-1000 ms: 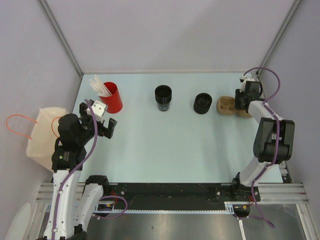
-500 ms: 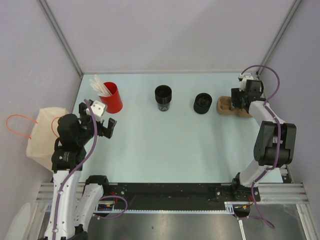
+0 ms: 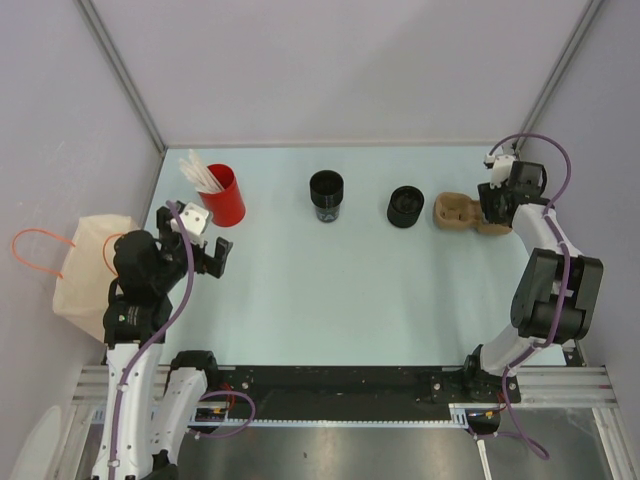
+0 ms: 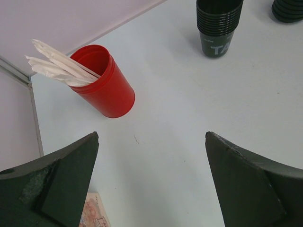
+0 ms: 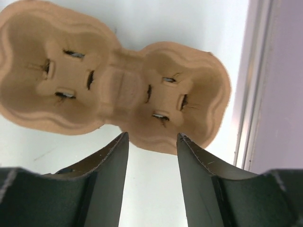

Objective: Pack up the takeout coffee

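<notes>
From above, we've got the left gripper (image 3: 216, 256) spread wide and empty, just this side of the red cup (image 3: 224, 195). The takeout coffee (image 3: 326, 193) stands upright toward the table's far side, between that red cup and a squat black piece (image 3: 405, 207). The right gripper (image 3: 491, 207) sits at the brown cup carrier (image 3: 452, 212). On the left wrist, the coffee is ahead, well apart. On the right wrist, the jaws are parted at the carrier's near edge, clamping nothing.
</notes>
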`<action>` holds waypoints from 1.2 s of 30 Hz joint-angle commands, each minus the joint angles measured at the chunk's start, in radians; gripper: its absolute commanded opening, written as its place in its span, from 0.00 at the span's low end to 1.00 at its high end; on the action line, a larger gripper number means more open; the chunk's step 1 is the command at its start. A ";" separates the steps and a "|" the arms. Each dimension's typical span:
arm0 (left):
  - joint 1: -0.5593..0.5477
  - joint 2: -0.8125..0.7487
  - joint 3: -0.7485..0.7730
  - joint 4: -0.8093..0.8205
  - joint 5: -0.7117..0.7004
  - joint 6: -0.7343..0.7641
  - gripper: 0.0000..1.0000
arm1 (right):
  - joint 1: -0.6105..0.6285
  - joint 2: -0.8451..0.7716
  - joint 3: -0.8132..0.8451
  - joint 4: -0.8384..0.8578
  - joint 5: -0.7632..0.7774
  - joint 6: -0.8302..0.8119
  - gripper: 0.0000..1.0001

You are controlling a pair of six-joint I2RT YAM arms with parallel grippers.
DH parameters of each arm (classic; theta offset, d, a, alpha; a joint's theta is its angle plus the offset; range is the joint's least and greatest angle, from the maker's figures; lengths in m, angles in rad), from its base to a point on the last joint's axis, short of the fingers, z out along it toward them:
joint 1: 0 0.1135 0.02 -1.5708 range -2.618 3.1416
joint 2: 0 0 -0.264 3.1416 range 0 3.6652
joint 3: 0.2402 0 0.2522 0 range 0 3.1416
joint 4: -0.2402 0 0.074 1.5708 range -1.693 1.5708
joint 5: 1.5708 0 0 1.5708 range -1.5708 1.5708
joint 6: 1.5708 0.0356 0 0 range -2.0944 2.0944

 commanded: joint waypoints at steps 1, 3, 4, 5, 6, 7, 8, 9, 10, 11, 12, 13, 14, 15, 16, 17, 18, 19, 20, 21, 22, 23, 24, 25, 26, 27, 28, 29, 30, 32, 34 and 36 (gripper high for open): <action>0.011 -0.010 -0.005 0.030 0.030 -0.020 0.99 | 0.004 0.010 0.039 -0.042 -0.073 -0.053 0.50; 0.011 -0.009 -0.005 0.032 0.031 -0.022 1.00 | 0.004 0.015 0.039 -0.054 -0.089 -0.068 0.49; 0.011 -0.009 -0.007 0.032 0.030 -0.022 0.99 | 0.004 0.015 0.039 -0.057 -0.102 -0.074 0.47; 0.011 -0.006 -0.007 0.032 0.031 -0.022 0.99 | 0.004 0.018 0.039 -0.061 -0.109 -0.078 0.47; 0.011 -0.007 -0.007 0.032 0.033 -0.022 0.99 | 0.004 0.021 0.039 -0.062 -0.112 -0.081 0.43; 0.011 -0.006 -0.007 0.032 0.034 -0.022 0.99 | 0.004 0.023 0.039 -0.064 -0.113 -0.084 0.43; 0.011 -0.007 -0.007 0.032 0.034 -0.022 0.99 | 0.004 0.026 0.039 -0.064 -0.112 -0.085 0.42; 0.011 -0.007 -0.009 0.033 0.036 -0.022 0.99 | 0.004 0.035 0.039 -0.061 -0.107 -0.087 0.43; 0.011 -0.006 -0.009 0.033 0.036 -0.022 1.00 | 0.004 0.036 0.039 -0.058 -0.106 -0.088 0.42; 0.011 -0.006 -0.009 0.033 0.036 -0.020 0.99 | 0.004 0.042 0.037 -0.057 -0.106 -0.091 0.41; 0.011 -0.006 -0.010 0.033 0.036 -0.022 0.99 | 0.004 0.049 0.039 -0.059 -0.107 -0.091 0.40; 0.011 -0.006 -0.010 0.033 0.036 -0.022 0.99 | 0.004 0.052 0.039 -0.056 -0.107 -0.094 0.40; 0.011 -0.006 -0.012 0.033 0.036 -0.022 0.99 | 0.004 0.055 0.039 -0.051 -0.106 -0.093 0.40; 0.011 -0.006 -0.012 0.033 0.036 -0.022 0.99 | 0.004 0.058 0.039 -0.048 -0.098 -0.094 0.39; 0.013 -0.004 -0.012 0.032 0.037 -0.022 0.99 | 0.004 0.059 0.037 -0.044 -0.093 -0.093 0.39; 0.013 -0.004 -0.012 0.035 0.039 -0.022 0.99 | 0.004 0.062 0.037 -0.038 -0.092 -0.094 0.38; 0.013 -0.003 -0.012 0.033 0.039 -0.020 0.99 | 0.005 0.067 0.037 -0.033 -0.092 -0.093 0.38; 0.013 -0.001 -0.012 0.035 0.041 -0.022 0.99 | 0.005 0.066 0.037 -0.028 -0.090 -0.093 0.38; 0.013 -0.001 -0.012 0.035 0.041 -0.022 0.99 | 0.008 0.067 0.035 -0.025 -0.090 -0.096 0.34; 0.013 0.000 -0.012 0.035 0.041 -0.022 0.99 | 0.011 0.066 0.035 -0.021 -0.089 -0.096 0.33; 0.013 0.000 -0.012 0.033 0.041 -0.023 1.00 | 0.014 0.064 0.034 -0.019 -0.087 -0.096 0.33; 0.013 0.002 -0.012 0.036 0.042 -0.023 0.99 | 0.019 0.062 0.032 -0.013 -0.084 -0.097 0.31; 0.013 0.003 -0.012 0.035 0.041 -0.023 0.99 | 0.022 0.061 0.029 -0.008 -0.084 -0.097 0.28; 0.013 0.003 -0.012 0.036 0.041 -0.025 0.99 | 0.025 0.055 0.026 -0.005 -0.083 -0.099 0.27; 0.011 0.003 -0.012 0.036 0.042 -0.023 0.99 | 0.027 0.056 0.026 0.001 -0.080 -0.101 0.26; 0.014 0.003 -0.012 0.035 0.042 -0.023 0.99 | 0.033 0.055 0.022 0.001 -0.075 -0.102 0.26; 0.013 0.005 -0.012 0.035 0.042 -0.023 0.99 | 0.033 0.055 0.020 0.004 -0.073 -0.102 0.26; 0.013 0.003 -0.013 0.035 0.042 -0.023 0.99 | 0.034 0.058 0.020 0.005 -0.073 -0.104 0.26; 0.013 0.003 -0.013 0.035 0.042 -0.023 0.99 | 0.036 0.059 0.019 0.007 -0.070 -0.105 0.26; 0.013 0.005 -0.013 0.035 0.041 -0.023 0.99 | 0.036 0.059 0.016 0.010 -0.066 -0.107 0.26; 0.013 0.005 -0.013 0.035 0.042 -0.023 0.99 | 0.036 0.061 0.016 0.015 -0.063 -0.105 0.25; 0.014 0.003 -0.013 0.033 0.044 -0.023 0.99 | 0.036 0.059 0.014 0.019 -0.055 -0.105 0.25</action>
